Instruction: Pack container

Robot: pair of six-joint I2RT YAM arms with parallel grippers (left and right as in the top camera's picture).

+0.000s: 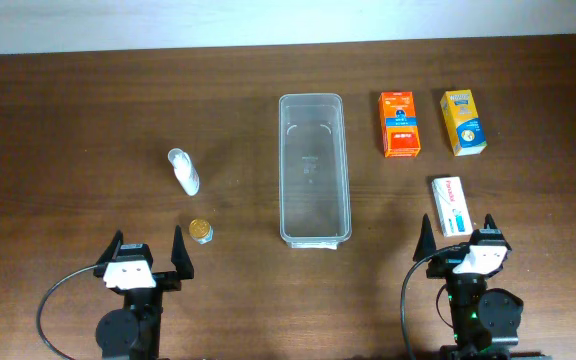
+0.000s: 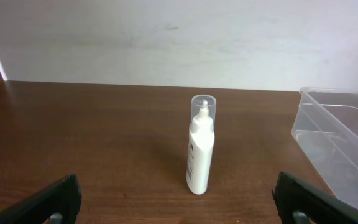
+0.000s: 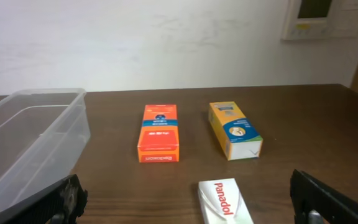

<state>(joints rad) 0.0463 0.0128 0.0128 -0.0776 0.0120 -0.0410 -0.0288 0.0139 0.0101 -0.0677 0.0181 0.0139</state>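
Observation:
The clear plastic container (image 1: 314,168) lies lengthwise at the table's centre, with nothing in it; it also shows in the left wrist view (image 2: 344,143) and the right wrist view (image 3: 27,146). A white bottle with a clear cap (image 1: 184,171) lies left of it and shows in the left wrist view (image 2: 201,146). A small gold round tin (image 1: 200,231) sits nearer my left gripper (image 1: 149,256), which is open and empty. An orange box (image 1: 400,124), a yellow box (image 1: 463,122) and a white Panadol box (image 1: 452,205) lie to the right. My right gripper (image 1: 460,240) is open, just in front of the Panadol box (image 3: 224,200).
The orange box (image 3: 159,132) and yellow box (image 3: 234,130) lie side by side ahead of the right gripper (image 3: 188,205). A white wall stands behind the table's far edge. The left gripper (image 2: 179,202) faces the bottle.

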